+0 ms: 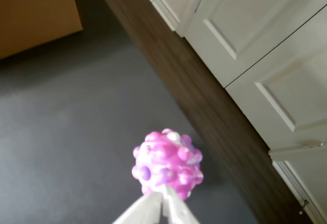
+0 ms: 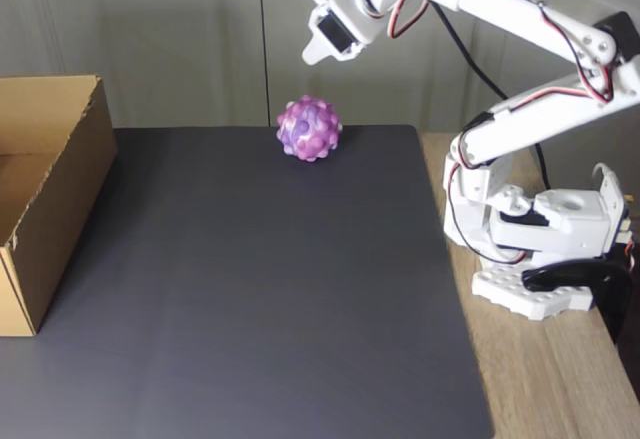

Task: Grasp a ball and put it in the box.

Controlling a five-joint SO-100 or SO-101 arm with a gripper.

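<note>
The small round ball (image 2: 309, 128), bumpy and mixed purple and pink, sits on the dark grey mat (image 2: 250, 289), right by the mat's far edge and a bit past the middle toward the right in the fixed view. Nothing is touching it. In the wrist view I see the ball (image 1: 167, 164) low down, just past the tips of my white gripper (image 1: 161, 199).

My gripper (image 2: 318, 54) hangs in the air above the ball, a little to the right of it in the fixed view. It holds nothing. In the wrist view my two fingers look very close together at the tips, with only a thin gap, so I think my hand is nearly closed.

The big brown cardboard box (image 2: 60, 209) stands on the left edge of the mat, well apart from the ball. Its top is open.

My job now is to get hold of the ball. To do it well, I think I should first open my fingers wide, wider than the ball. Then I should come straight down so the ball sits between them. The ball is round and may roll off the far edge if I bump it. So I should go slowly and squeeze at its middle, not on top.
</note>
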